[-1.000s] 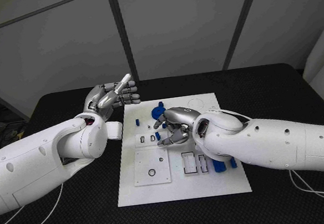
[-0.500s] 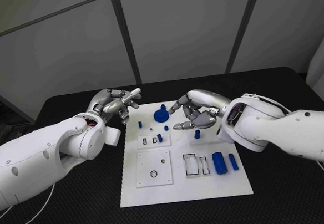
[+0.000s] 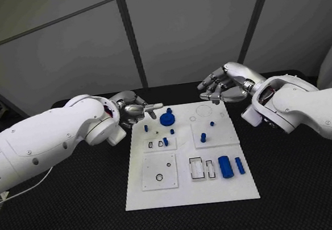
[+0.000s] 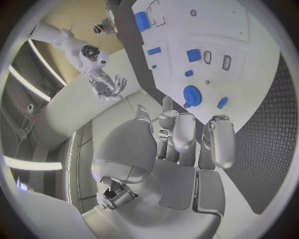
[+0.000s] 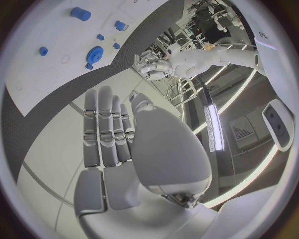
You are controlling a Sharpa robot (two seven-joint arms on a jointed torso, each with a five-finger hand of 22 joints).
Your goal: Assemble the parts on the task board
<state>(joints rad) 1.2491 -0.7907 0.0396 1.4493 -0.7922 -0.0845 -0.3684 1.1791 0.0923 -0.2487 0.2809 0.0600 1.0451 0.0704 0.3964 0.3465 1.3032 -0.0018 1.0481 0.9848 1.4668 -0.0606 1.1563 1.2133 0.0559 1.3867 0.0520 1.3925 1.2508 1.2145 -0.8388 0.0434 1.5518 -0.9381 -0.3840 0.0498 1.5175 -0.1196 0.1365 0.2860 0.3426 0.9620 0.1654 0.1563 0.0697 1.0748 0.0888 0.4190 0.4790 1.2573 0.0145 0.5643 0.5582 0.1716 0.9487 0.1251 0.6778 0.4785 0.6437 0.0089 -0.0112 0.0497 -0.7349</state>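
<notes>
Mid-table lies the white task board (image 3: 188, 172), long side running away from the robot on the black table (image 3: 64, 220). Blue parts sit on it: a blue gear (image 3: 166, 119) near the far edge, a small peg (image 3: 145, 127) just left of the gear, another peg (image 3: 212, 124) toward the right side, and a short upright piece (image 3: 203, 137) below that. A blue piece stands just right of the two slots on a small plate. Toward the near end, a fat blue cylinder (image 3: 224, 167) and a slimmer blue bar (image 3: 239, 165) lie side by side, just right of a rectangular slot (image 3: 195, 168). A square plate with a black ring (image 3: 156, 179) occupies the near-left part of the board.

Left hand (image 3: 132, 109) hovers at the board's far-left corner, near the gear, fingers curled and nearly closed, nothing held; the left wrist view shows its fingers (image 4: 181, 132) bent inward above the gear (image 4: 192, 94).

Right hand (image 3: 224, 82) is raised beyond the board's far-right corner, clear of the parts, fingers apart and lightly curled, empty. Right wrist view confirms flat fingers (image 5: 109, 129) lying side by side, palm bare, the board (image 5: 56, 69) well apart.
</notes>
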